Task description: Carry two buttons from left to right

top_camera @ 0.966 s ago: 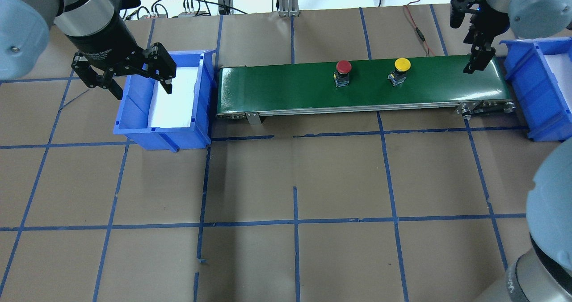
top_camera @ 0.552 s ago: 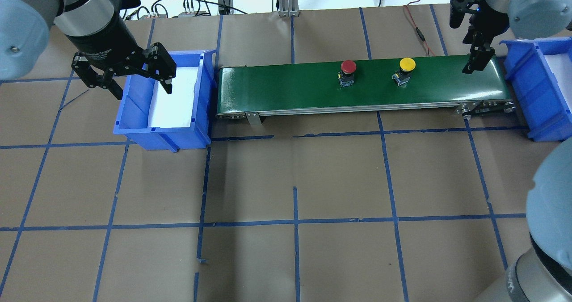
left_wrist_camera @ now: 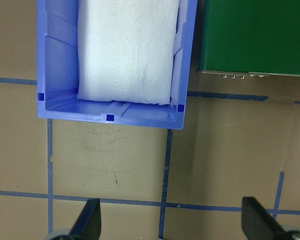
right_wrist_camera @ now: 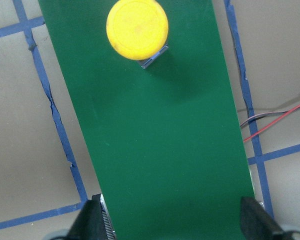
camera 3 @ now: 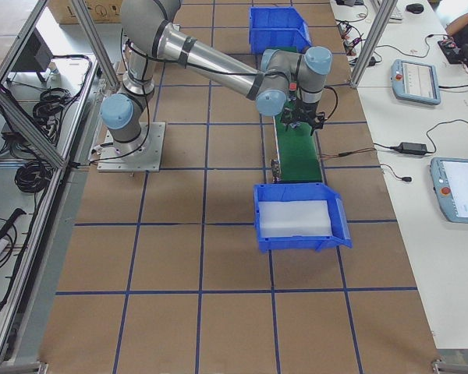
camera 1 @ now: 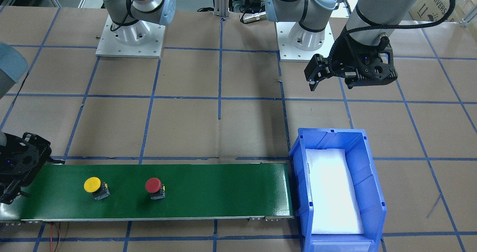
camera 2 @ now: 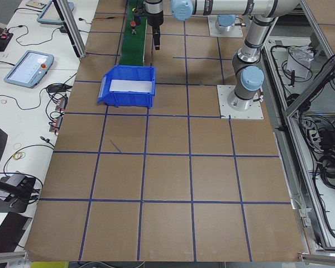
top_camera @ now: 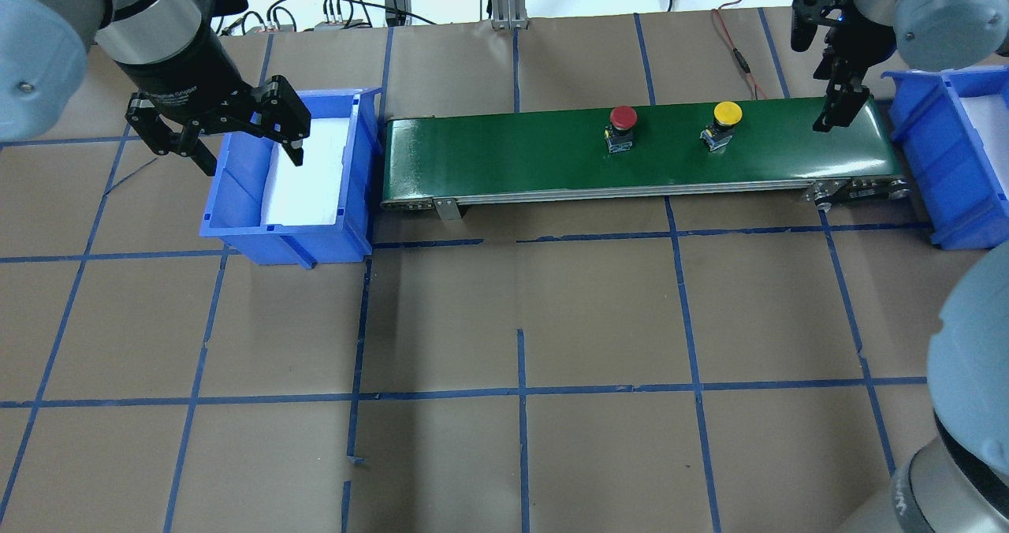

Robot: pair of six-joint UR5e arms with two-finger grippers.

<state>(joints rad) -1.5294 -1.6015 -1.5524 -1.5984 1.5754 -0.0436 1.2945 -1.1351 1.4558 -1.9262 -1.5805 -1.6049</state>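
Overhead exterior: red button [top_camera: 623,117] and yellow button [top_camera: 727,113] stand apart on the belt's [top_camera: 504,154] right half, with bare belt beyond. Right hand [top_camera: 828,119], fingers spread, hovers over that end beside the right bin [top_camera: 922,127]. Left hand [top_camera: 252,158], also spread, hangs by the left bin [top_camera: 236,229].

The conveyor [top_camera: 504,150] lies across the far part of the bench [top_camera: 599,312]. On its right half stand the first button [top_camera: 622,128] and, nearer its right end, the second button [top_camera: 724,124]. The left bin [top_camera: 240,182] stands just beside its left end and the right bin [top_camera: 930,147] just beside its right end.
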